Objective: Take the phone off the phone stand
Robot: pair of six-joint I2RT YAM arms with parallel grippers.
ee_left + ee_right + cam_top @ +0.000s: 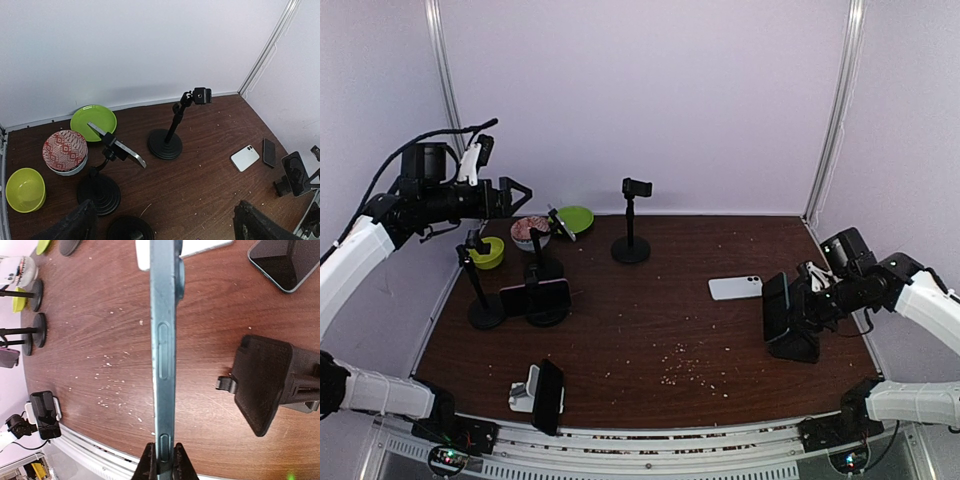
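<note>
While the right tool (161, 460) is clamped on the edge of the blue phone (162, 340), which stands upright just beside the phone stand (265, 385) and seemingly clear of it, draw straight away without twisting. The left tool (518, 191) gapes wide, far from that stand.

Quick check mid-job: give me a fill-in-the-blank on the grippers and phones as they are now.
The right gripper is ___ on the edge of the blue phone.
The left gripper is open and holds ___.
The white phone lies ___ on the table.
Missing words: shut; nothing; flat.
</note>
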